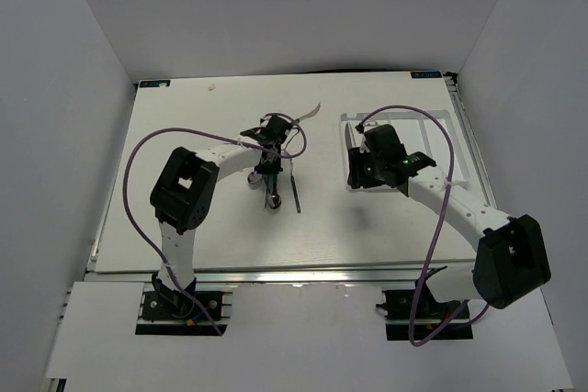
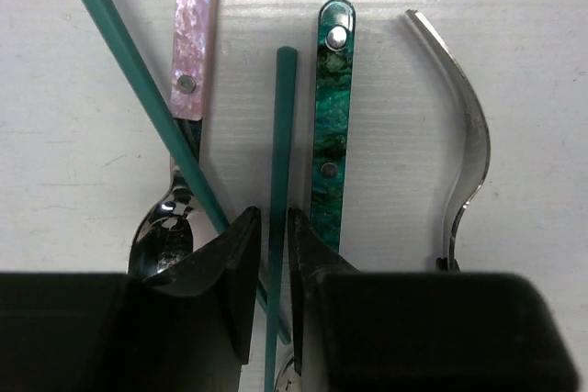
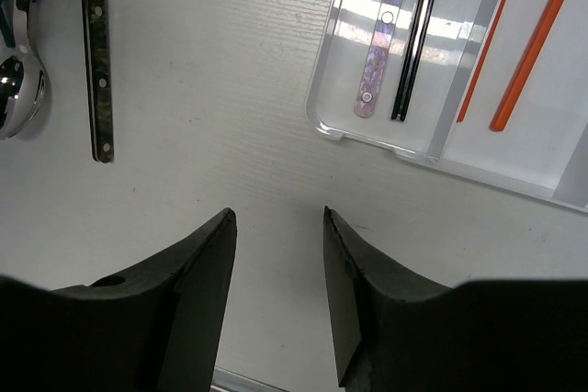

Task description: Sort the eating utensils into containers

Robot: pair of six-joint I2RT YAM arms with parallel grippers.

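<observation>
My left gripper (image 2: pixel 274 227) is low over a cluster of utensils at the table's middle (image 1: pixel 271 172). Its jaws are closing on an upright teal chopstick (image 2: pixel 280 153). A second teal chopstick (image 2: pixel 138 71) crosses diagonally. A pink-handled spoon (image 2: pixel 195 34) lies to its left, a teal-handled utensil (image 2: pixel 331 126) to its right, and a dark-handled utensil (image 2: pixel 464 144) farther right. My right gripper (image 3: pixel 276 218) is open and empty over bare table beside the white tray (image 3: pixel 367 140). The tray holds a pink-handled utensil (image 3: pixel 378 52), black chopsticks (image 3: pixel 418 34) and orange chopsticks (image 3: pixel 533 43).
A dark-handled utensil (image 3: pixel 99 71) and a spoon bowl (image 3: pixel 18 89) lie left of my right gripper. The tray (image 1: pixel 441 126) sits at the back right, partly under the right arm. White walls enclose the table. Purple cables loop over both arms.
</observation>
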